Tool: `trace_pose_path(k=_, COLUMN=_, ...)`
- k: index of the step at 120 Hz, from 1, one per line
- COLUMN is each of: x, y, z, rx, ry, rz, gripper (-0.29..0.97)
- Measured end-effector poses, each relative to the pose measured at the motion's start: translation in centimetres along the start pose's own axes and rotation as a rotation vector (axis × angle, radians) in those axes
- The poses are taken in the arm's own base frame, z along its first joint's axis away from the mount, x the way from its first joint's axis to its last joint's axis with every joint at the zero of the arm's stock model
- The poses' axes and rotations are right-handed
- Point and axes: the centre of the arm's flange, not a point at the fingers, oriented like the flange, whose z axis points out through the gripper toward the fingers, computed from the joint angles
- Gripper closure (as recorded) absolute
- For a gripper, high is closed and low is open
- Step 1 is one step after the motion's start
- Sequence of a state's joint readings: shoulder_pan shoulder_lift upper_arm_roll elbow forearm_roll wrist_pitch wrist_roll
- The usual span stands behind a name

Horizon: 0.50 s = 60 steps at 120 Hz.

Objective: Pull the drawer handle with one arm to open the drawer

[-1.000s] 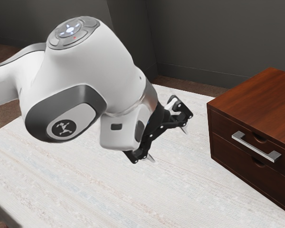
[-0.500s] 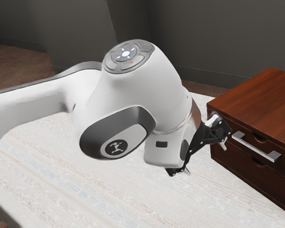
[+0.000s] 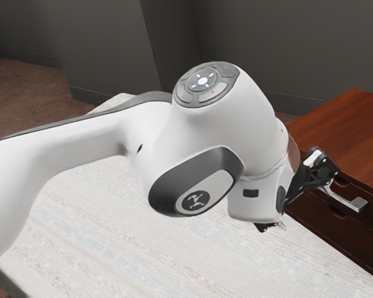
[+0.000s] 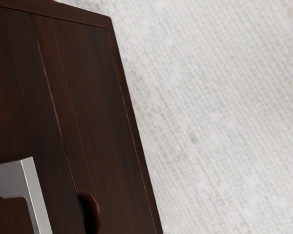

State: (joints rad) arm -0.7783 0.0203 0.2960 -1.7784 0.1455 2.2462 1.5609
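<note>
A dark wooden cabinet [image 3: 351,127] stands at the exterior view's right, and its upper drawer front [image 3: 360,186] sits flush with the body. The silver bar handle [image 3: 349,200] on that drawer shows its right part; its left end is hidden behind my hand. My black gripper [image 3: 303,202] is open, fingers spread wide, right in front of the drawer's left side. One fingertip [image 3: 326,175] is at the handle's left end. In the wrist view the cabinet front [image 4: 63,97] is close and one end of the handle [image 4: 19,187] shows.
The cabinet stands on a pale woven surface [image 3: 112,248] that stretches left and toward the front, also seen beside the cabinet as the pale surface [image 4: 224,122]. Dark walls [image 3: 267,37] rise behind. My bulky white arm [image 3: 193,161] covers the middle of the exterior view.
My arm has swung toward the exterior view's right, carrying the open gripper from the middle of the surface up to the drawer front and the handle's left end. The cabinet has not moved.
</note>
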Motion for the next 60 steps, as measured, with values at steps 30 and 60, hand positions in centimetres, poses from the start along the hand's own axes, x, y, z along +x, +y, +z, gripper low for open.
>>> trace_pose_path(k=30, x=-0.1, y=-1.7, z=0.8, rx=0.039, ry=-0.013, rz=-0.002, gripper=0.00)
trace_pose_path(k=60, x=-0.2, y=-1.9, z=2.8, rx=0.024, ry=-0.024, rz=-0.001, gripper=0.00)
